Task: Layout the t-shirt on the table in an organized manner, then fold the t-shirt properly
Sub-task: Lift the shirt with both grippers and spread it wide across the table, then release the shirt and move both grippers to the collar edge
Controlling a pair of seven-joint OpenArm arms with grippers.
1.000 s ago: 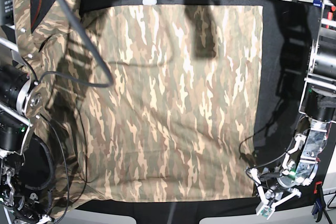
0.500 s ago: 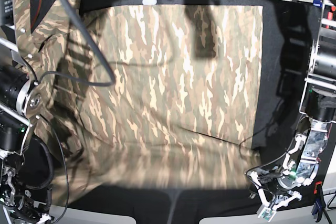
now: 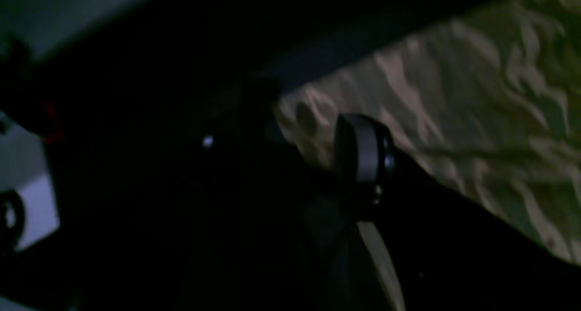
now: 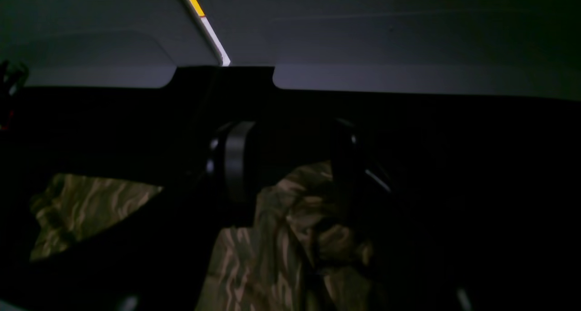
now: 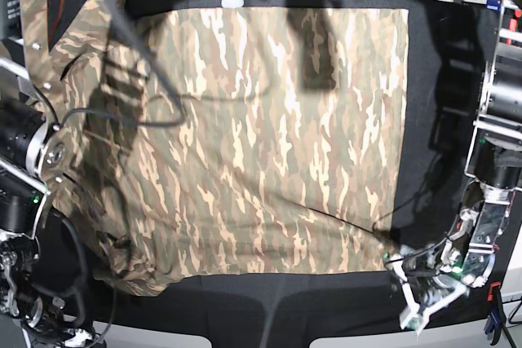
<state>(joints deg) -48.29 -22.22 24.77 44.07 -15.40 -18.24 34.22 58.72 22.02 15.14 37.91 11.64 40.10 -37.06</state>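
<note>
**Hem let go, near edge fallen short**

Since a second ago the shirt's (image 5: 269, 136) near edge has pulled back from the front of the table (image 5: 440, 120), and both claws have gone from shut to spread. The left claw (image 5: 416, 303) sits just off the shirt's near corner, its two prongs apart with nothing between them. The right claw (image 4: 290, 165) is dim in its own camera; its dark prongs stand apart with a bunched fold of cloth lying under and between them, not pinched as far as I can tell.

The shirt lies mostly flat across the black table, far edge square. Its side by the right arm is rumpled, rides up over that arm's frame, and bunches into a lump at the near corner.

I judge this cloth to be light, limp and easily dragged: it will sag between two holds, wrinkle when pushed, and will not break. Good places to take it look like the two near corners, pinching a single layer at the hem. The bunched corner likely needs a shallow pinch and an outward pull to lay it flat.
</note>
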